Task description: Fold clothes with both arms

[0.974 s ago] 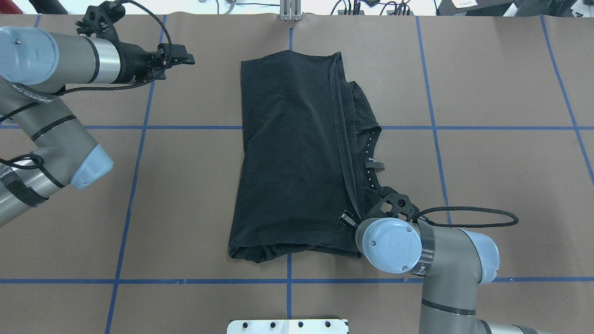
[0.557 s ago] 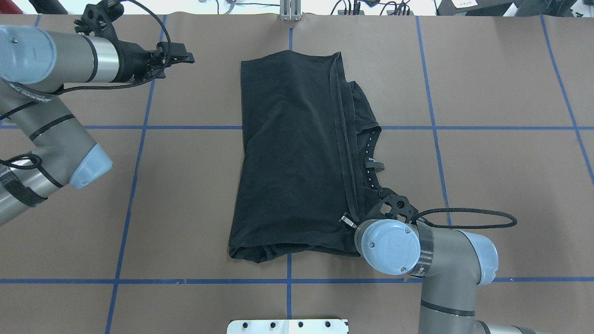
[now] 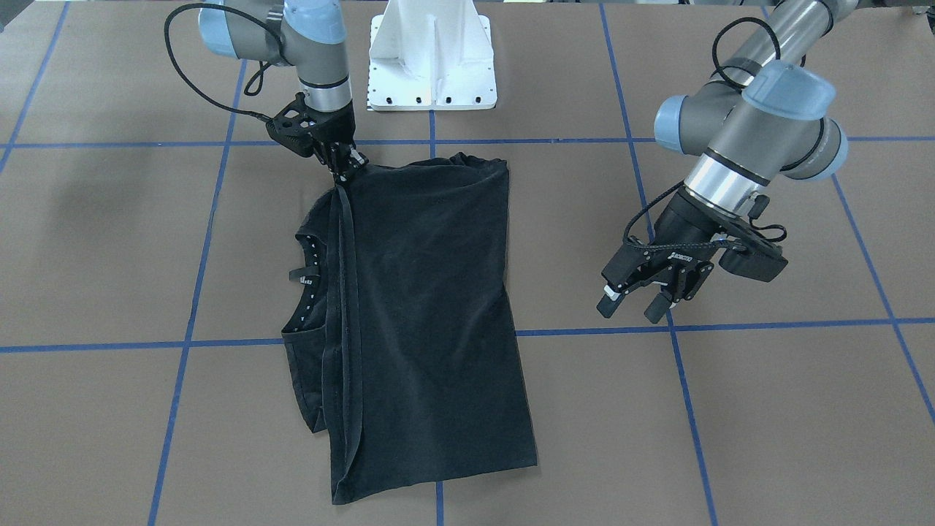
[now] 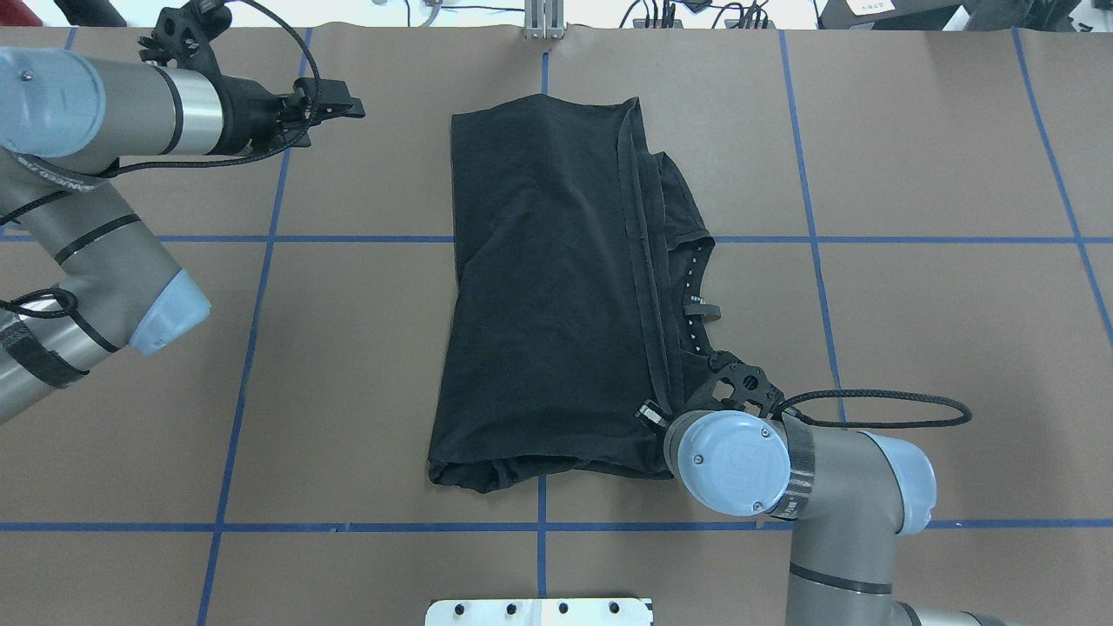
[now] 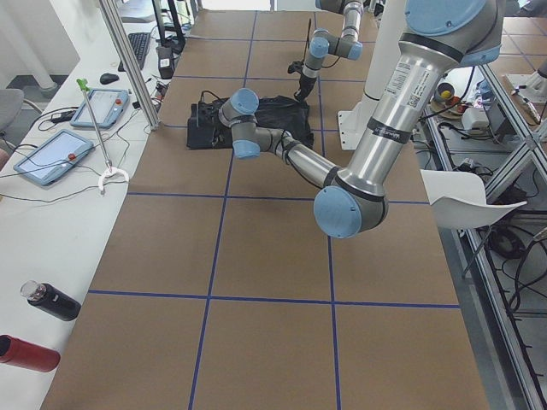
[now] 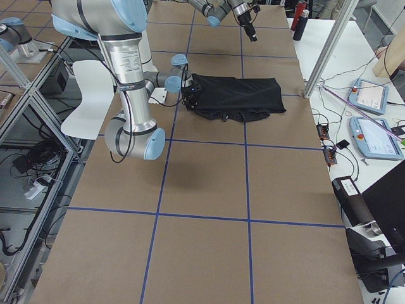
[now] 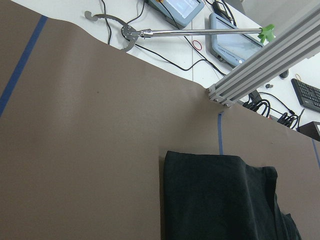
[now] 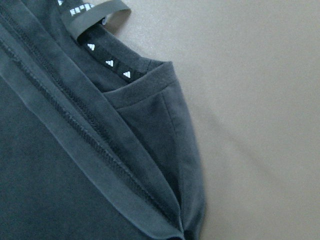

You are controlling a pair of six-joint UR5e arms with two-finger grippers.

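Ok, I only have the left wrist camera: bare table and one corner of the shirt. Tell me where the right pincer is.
Observer: The right pincer is at the T-shirt's corner nearest the robot's base, shut on the folded hem.
Operator: Now give me the state of my own pincer.
Observer: The left pincer is open and empty, held over bare table beside the shirt, not touching it.
Operator: Describe how the shirt lies.
Observer: It is folded crosswise, with the collar showing along the edge on the right arm's side.
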